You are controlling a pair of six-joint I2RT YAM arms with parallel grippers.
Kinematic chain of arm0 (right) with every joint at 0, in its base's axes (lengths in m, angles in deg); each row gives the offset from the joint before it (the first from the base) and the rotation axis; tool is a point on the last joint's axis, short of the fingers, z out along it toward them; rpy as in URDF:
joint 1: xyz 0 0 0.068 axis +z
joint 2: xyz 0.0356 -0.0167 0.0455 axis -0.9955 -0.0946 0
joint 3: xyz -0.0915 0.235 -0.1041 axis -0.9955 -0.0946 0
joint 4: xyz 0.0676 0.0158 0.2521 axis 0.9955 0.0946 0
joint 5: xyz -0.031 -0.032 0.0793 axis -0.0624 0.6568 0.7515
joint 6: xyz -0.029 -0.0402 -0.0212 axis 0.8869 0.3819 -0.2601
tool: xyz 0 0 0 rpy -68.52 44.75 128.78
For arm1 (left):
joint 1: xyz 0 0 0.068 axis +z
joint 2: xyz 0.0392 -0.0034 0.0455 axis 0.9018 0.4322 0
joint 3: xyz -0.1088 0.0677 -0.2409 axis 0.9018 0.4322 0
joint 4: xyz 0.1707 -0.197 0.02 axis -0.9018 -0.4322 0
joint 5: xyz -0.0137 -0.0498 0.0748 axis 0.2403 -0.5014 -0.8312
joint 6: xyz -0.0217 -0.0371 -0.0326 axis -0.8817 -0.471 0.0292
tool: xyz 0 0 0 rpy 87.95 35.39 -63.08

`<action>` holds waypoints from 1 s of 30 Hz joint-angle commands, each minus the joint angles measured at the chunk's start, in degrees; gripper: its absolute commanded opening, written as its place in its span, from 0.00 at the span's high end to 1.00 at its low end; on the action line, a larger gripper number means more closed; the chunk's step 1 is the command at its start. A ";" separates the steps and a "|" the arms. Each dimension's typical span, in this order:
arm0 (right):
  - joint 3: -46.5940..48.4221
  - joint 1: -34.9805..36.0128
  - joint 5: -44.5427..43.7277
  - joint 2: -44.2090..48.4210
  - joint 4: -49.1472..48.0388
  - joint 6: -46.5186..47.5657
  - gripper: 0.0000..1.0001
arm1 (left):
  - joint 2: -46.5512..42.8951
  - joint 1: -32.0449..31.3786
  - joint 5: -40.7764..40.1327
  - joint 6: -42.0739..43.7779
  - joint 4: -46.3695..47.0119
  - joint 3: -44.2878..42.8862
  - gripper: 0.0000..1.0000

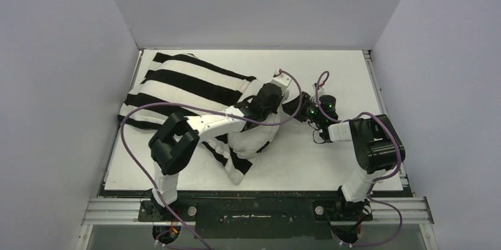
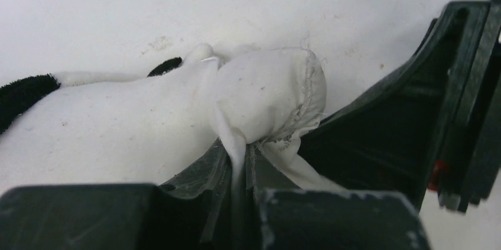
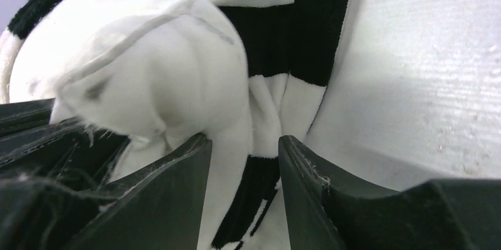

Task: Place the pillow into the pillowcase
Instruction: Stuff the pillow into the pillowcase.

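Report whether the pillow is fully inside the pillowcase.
Not fully: the pillow shows a bare white corner bulging out past the striped pillowcase edge.

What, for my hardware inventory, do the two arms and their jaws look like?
Both the left arm and the right arm have white tubular links between bulky black rounded joints. Thin purple cables loop loosely along each. Small green lights glow at the right wrist. The jaws are black, angular, wedge-shaped plastic.
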 commanded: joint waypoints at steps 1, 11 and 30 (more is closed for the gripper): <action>-2.31 -1.04 1.73 6.22 -2.51 -0.06 0.53 | -13.42 3.85 9.97 -1.84 6.08 10.16 1.00; -0.47 2.16 4.53 1.44 -10.96 -3.47 0.46 | -26.38 19.30 35.03 -16.75 22.05 27.50 1.00; 14.31 8.28 2.35 -9.45 -5.61 -2.14 0.47 | -29.12 22.04 39.12 -17.62 22.61 29.83 1.00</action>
